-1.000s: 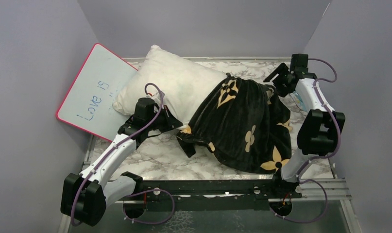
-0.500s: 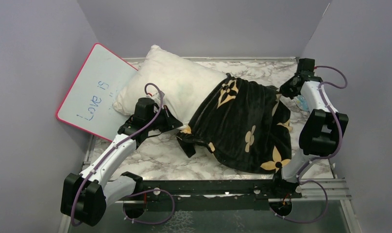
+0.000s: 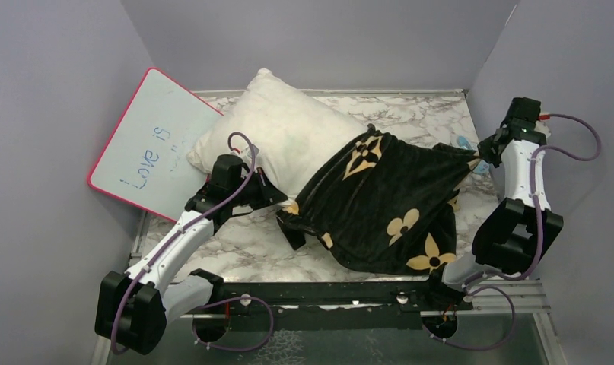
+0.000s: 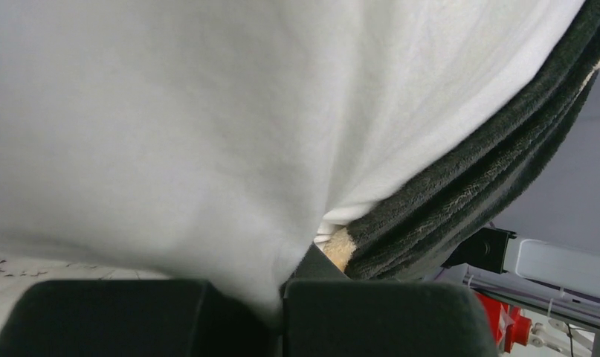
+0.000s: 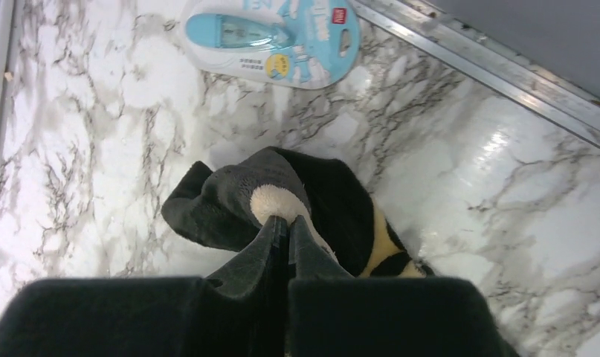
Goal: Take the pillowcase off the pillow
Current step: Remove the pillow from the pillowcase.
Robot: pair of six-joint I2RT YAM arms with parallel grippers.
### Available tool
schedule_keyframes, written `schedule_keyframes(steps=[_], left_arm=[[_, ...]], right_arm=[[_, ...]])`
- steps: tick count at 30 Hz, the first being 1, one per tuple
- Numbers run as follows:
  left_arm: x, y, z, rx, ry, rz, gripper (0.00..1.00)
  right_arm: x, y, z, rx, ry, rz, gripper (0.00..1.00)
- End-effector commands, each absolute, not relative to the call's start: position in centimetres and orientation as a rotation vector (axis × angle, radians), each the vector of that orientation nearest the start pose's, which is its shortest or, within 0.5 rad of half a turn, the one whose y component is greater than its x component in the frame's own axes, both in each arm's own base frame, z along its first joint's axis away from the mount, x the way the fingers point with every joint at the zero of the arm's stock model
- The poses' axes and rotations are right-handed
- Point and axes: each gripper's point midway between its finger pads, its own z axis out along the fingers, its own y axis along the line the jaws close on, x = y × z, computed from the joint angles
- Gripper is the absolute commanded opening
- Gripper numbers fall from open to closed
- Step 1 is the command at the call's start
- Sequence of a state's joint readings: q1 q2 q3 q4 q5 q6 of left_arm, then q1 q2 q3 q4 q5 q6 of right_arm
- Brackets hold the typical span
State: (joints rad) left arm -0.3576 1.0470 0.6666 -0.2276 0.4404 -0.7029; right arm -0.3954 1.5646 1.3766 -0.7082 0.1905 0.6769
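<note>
The off-white pillow [image 3: 288, 133] lies at the back left of the marble table, its right half inside the black pillowcase [image 3: 395, 209] with tan flower motifs. My left gripper [image 3: 278, 195] is shut on a pinch of the pillow's white fabric [image 4: 207, 111] just beside the pillowcase's open edge [image 4: 475, 178]. At the right side my right gripper [image 3: 482, 157] is shut on a corner of the pillowcase [image 5: 215, 212], lifted a little off the table, and the cloth is drawn taut toward it. In the right wrist view the fingertips [image 5: 271, 234] pinch a tan patch.
A pink-rimmed whiteboard [image 3: 147, 144] leans against the left wall behind the left arm. A blue packaged item [image 5: 274, 41] lies on the marble near the right gripper, by the table's metal edge [image 5: 505, 74]. Grey walls close in on three sides.
My right gripper has shut on the pillowcase corner and moved right and outward, stretching the cover sideways. The pillow has shifted a little to the right. The left arm has stayed put.
</note>
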Motion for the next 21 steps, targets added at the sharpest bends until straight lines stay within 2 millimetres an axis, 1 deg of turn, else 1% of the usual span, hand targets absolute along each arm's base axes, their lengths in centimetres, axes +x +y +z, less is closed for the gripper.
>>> schedule_keyframes(steps=[1,4,6,8,11,13,14,17,21], left_arm=[[24.5,-19.1,15.2,-0.144,2.315,-1.025,0.0],[24.6,-19.2,15.2,-0.144,2.312,-1.029,0.0],[24.7,-19.3,15.3,-0.142,2.312,-1.036,0.0],[24.7,-19.4,15.3,-0.141,2.31,-1.04,0.0],[24.7,-19.4,15.3,-0.141,2.311,-1.04,0.0],[24.6,-19.5,15.2,-0.138,2.313,-1.044,0.0],[24.7,-19.5,15.2,-0.14,2.314,-1.046,0.0],[24.7,-19.5,15.4,-0.136,2.309,-1.052,0.0],[24.7,-19.6,15.3,-0.14,2.308,-1.055,0.0]], right_arm=[[35.5,-18.9,19.4,1.292,1.989,-0.166,0.07],[37.1,-15.2,18.9,1.133,2.068,0.097,0.17],[37.7,-12.4,18.5,1.049,2.093,0.283,0.24],[38.1,-9.7,18.0,0.986,2.104,0.464,0.34],[38.3,-6.9,17.3,0.944,2.132,0.609,0.53],[38.6,-5.1,17.0,0.91,2.147,0.701,0.61],[38.7,-4.4,16.7,0.902,2.157,0.739,0.65],[38.9,-3.1,16.2,0.903,2.189,0.79,0.73],[38.2,-2.1,14.9,0.986,2.224,0.793,0.74]])
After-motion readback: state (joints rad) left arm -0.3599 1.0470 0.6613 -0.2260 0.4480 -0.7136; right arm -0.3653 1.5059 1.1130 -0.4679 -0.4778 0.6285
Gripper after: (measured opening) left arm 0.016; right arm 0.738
